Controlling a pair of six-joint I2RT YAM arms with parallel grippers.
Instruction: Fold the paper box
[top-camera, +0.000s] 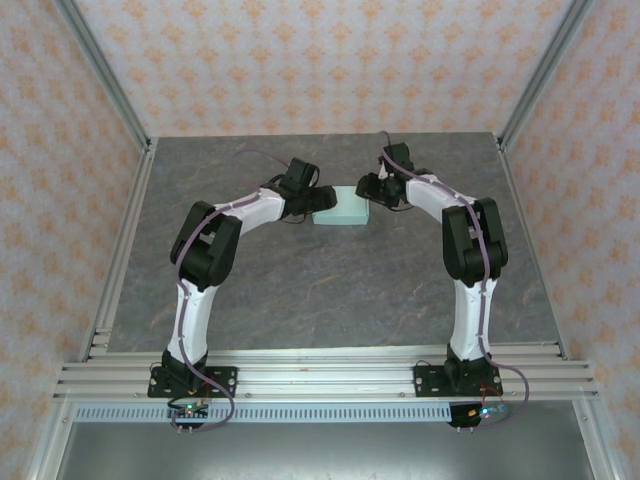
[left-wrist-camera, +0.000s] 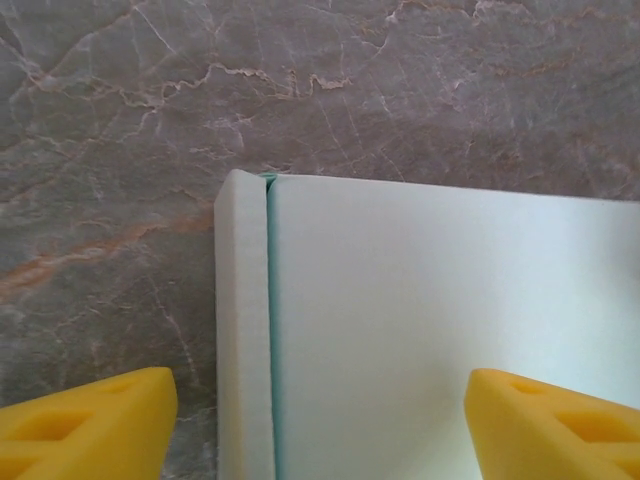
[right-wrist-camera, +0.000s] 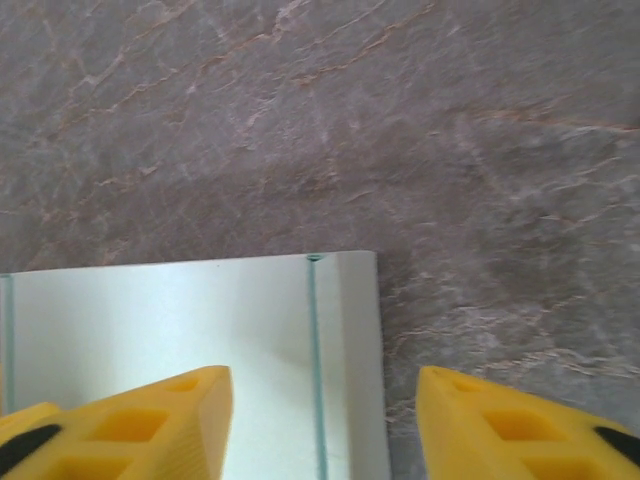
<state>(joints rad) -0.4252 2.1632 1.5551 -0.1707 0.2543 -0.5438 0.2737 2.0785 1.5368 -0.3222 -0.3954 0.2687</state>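
The paper box (top-camera: 342, 210) is a flat, closed pale mint-green rectangle lying on the far middle of the table. My left gripper (top-camera: 312, 203) hovers at its left end and my right gripper (top-camera: 370, 190) at its right end. In the left wrist view the box (left-wrist-camera: 440, 330) shows a folded left edge strip, and the left gripper (left-wrist-camera: 320, 430) is open, one yellow finger (left-wrist-camera: 90, 430) over the table and the other over the lid. In the right wrist view the right gripper (right-wrist-camera: 325, 420) is open astride the box's (right-wrist-camera: 150, 320) right edge.
The grey marbled table (top-camera: 330, 290) is bounded by aluminium rails (top-camera: 125, 240) on the left and right and patterned walls behind. The arm bases stand on the near rail (top-camera: 320, 378).
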